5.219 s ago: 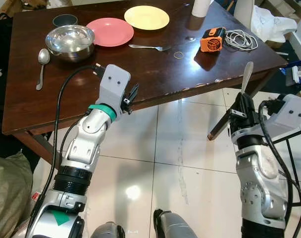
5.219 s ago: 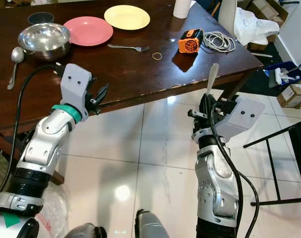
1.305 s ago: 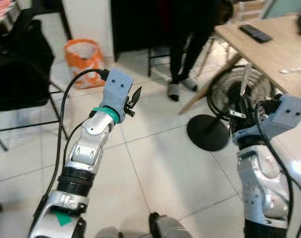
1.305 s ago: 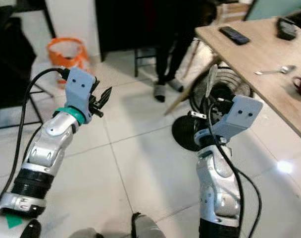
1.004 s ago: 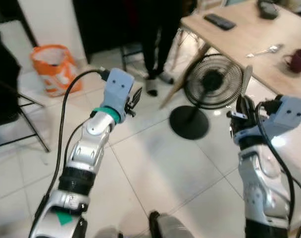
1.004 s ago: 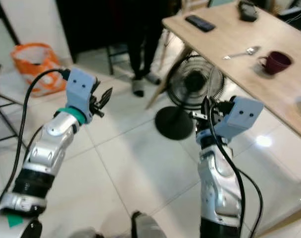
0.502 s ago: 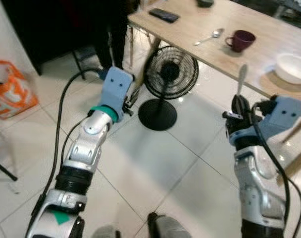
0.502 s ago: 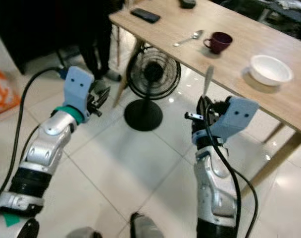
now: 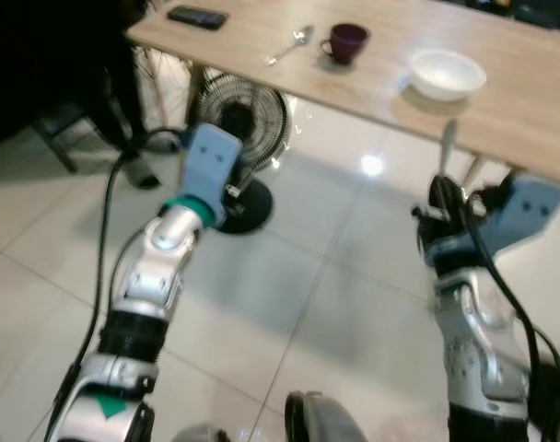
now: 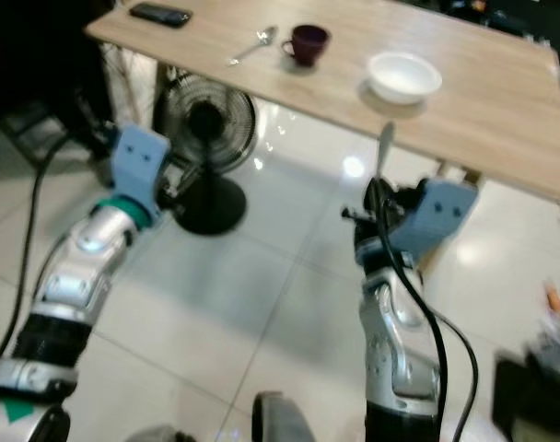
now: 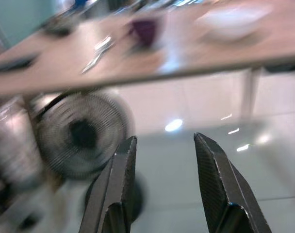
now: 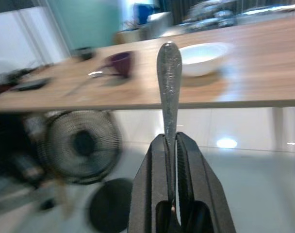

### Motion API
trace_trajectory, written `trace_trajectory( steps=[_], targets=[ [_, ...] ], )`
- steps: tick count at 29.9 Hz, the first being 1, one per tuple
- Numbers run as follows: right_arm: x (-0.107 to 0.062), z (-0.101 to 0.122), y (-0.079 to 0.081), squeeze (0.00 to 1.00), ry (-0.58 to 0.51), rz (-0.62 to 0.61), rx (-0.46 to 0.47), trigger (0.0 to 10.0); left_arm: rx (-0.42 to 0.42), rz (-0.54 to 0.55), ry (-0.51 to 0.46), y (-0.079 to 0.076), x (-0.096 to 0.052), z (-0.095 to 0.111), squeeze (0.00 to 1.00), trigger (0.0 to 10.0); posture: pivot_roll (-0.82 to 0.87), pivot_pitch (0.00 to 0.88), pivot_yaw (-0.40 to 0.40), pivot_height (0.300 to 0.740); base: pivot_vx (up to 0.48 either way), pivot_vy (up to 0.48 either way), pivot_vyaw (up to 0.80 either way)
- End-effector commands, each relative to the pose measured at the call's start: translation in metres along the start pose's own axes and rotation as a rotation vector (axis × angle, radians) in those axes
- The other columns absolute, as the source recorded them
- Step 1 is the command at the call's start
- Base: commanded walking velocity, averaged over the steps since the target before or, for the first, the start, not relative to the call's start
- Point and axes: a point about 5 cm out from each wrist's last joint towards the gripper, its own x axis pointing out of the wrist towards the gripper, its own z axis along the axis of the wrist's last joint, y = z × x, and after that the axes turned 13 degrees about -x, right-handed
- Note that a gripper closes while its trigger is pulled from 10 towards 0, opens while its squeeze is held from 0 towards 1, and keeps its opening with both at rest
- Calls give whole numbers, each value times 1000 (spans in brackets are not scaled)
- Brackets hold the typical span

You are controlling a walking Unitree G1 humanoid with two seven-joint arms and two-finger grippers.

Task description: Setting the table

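1. Right gripper (image 12: 172, 145): fingers pressed together on the handle of a metal utensil (image 12: 168, 82), held about level with the rounded handle end pointing forward past the fingertips; working end hidden inside the grip, so spoon or fork cannot be told.
2. Same utensil in the head views: pale strip pointing forward from the right gripper (image 9: 443, 198), held in the air over white tiled floor (image 9: 298, 276), short of the table edge.
3. Left gripper (image 11: 162, 145): fingers (image 11: 119, 174) parted by a moderate gap, nothing between them, touching nothing; raised over the floor in front of the fan.
4. Light wooden table (image 9: 529, 101) ahead, carrying a white bowl (image 9: 447, 73), a dark maroon mug (image 9: 345, 40), a spoon (image 9: 291, 44) just beside the mug, and a dark phone (image 9: 197, 17) near the far left end.
5. Black pedestal fan (image 9: 234, 120) standing on the floor under the table's left part.
6. Head views somewhat blurred.
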Motion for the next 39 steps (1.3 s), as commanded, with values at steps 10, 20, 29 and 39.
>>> trace_trajectory(
  steps=[10,20,29,39],
  targets=[
    [1,2,5,0,-8,21,4,10000,-5,12,13,4,-3,-5,0,10000,32,21,24,740,0,0,-800],
    [2,4,5,0,-30,25,-1,10000,14,18,8,4,-3,-4,0,10000,33,18,24,740,0,0,-640],
    [1,9,9,0,-54,56,-11,10000,27,50,-9,6,-3,-3,0,10000,35,24,26,740,348,0,0],
    [1,12,12,0,-75,74,4,10000,28,57,-9,7,-2,-2,0,10000,36,30,28,740,480,0,0]
  ],
)
